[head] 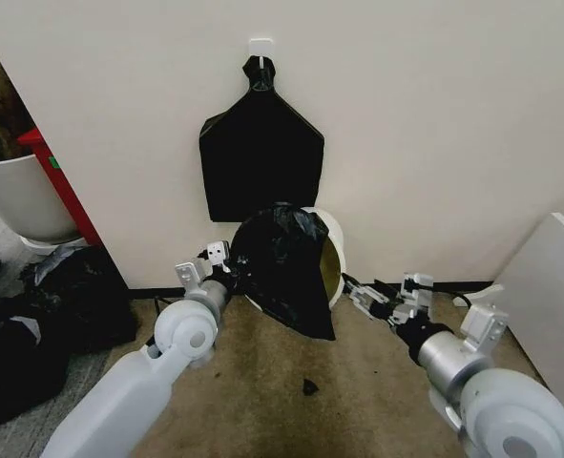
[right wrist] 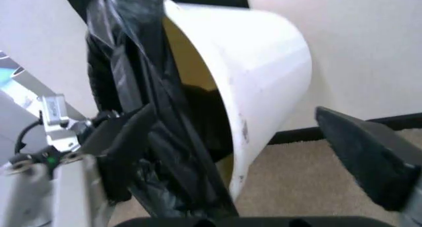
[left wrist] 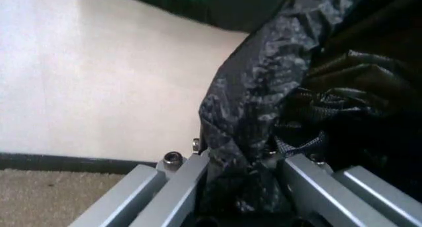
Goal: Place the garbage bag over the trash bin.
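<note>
The trash bin [head: 336, 250] is a white bucket tipped on its side against the wall, its mouth facing me. The glossy black garbage bag [head: 283, 272] hangs over the left part of the mouth and down to the carpet. My left gripper [head: 232, 270] is at the bag's left edge, shut on a bunch of the film [left wrist: 247, 138]. My right gripper [head: 353, 289] is open at the bin's right side. In the right wrist view its fingers [right wrist: 369, 158] straddle the bin's white wall [right wrist: 264, 64], with the garbage bag [right wrist: 151, 113] on the inner side.
A flat black bag [head: 261, 153] hangs from a wall hook above the bin. At the left stand a white planter pot [head: 19, 196], a red frame [head: 64, 191] and bulky black sacks [head: 33, 324]. A white panel [head: 549, 286] leans at the right. A small black scrap [head: 310, 386] lies on the carpet.
</note>
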Motion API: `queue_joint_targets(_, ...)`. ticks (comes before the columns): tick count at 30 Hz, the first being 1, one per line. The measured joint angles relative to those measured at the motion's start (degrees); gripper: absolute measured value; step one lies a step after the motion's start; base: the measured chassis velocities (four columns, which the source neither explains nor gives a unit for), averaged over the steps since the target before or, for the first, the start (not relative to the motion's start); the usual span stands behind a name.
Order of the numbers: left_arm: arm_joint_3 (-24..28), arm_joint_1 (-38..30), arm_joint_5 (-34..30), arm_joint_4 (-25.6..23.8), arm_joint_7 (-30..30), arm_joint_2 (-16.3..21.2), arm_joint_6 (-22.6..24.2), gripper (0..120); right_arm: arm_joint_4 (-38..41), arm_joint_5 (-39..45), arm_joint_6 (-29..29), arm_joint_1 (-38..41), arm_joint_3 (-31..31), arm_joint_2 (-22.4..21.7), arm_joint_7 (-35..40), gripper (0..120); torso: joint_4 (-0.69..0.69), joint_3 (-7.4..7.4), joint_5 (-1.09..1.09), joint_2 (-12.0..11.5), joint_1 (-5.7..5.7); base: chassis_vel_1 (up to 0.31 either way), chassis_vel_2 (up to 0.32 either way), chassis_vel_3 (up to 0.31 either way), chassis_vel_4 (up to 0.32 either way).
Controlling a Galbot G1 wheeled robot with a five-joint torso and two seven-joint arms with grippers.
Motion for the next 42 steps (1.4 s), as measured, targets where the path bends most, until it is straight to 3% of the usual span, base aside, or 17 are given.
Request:
queue_joint_targets(4, 0.2, 1.5, 0.1, -1.5, 0.6, 1.2, 0.1, 0, 0.0, -0.1, -0.1, -1.0, 0.2, -0.1, 0.7, 99, 0.02, 0.01, 0.00, 0.0, 0.00, 0.000, 0.000, 0.000, 0.000)
queue_joint_targets(14, -0.1, 4.9, 0.0, -5.5, 0.9, 3.6, 0.3, 0, 0.1, -0.5, 0.4, -3.7, 1.8, -0.1, -0.3, 100, 0.02, 0.00, 0.00, 0.0, 0.00, 0.000, 0.000, 0.000, 0.000)
queue_joint_targets(22, 0.0, 7.5, -2.6, -7.6, -1.4, 4.2, 2.5, 0, 0.1, -4.3, 3.2, -4.3, 3.3, -0.8, -9.3, 100, 0.02, -0.01, -0.01, 0.0, 0.00, 0.000, 0.000, 0.000, 0.000)
queue_joint_targets(28, 2.5, 5.0, -5.8, -7.3, -6.0, 3.2, 6.1, 0, 0.1, -2.3, 1.3, -2.5, -1.1, -2.3, -14.7, 100, 0.00, -0.01, -0.01, 0.0, 0.00, 0.000, 0.000, 0.000, 0.000)
queue_joint_targets(33, 3.1, 4.6, -7.3, -7.7, -8.0, 2.8, 8.0, 0, 0.1, 1.6, -3.2, 2.2, -3.0, -3.8, -11.6, 100, 0.02, -0.01, 0.00, 0.0, 0.00, 0.000, 0.000, 0.000, 0.000)
queue_joint_targets(42, 3.0, 4.9, -7.5, -8.4, -8.3, 3.0, 8.2, 0, 0.0, 4.2, -4.9, 3.8, -7.9, -2.8, -6.1, 100, 0.01, -0.01, -0.01, 0.0, 0.00, 0.000, 0.000, 0.000, 0.000)
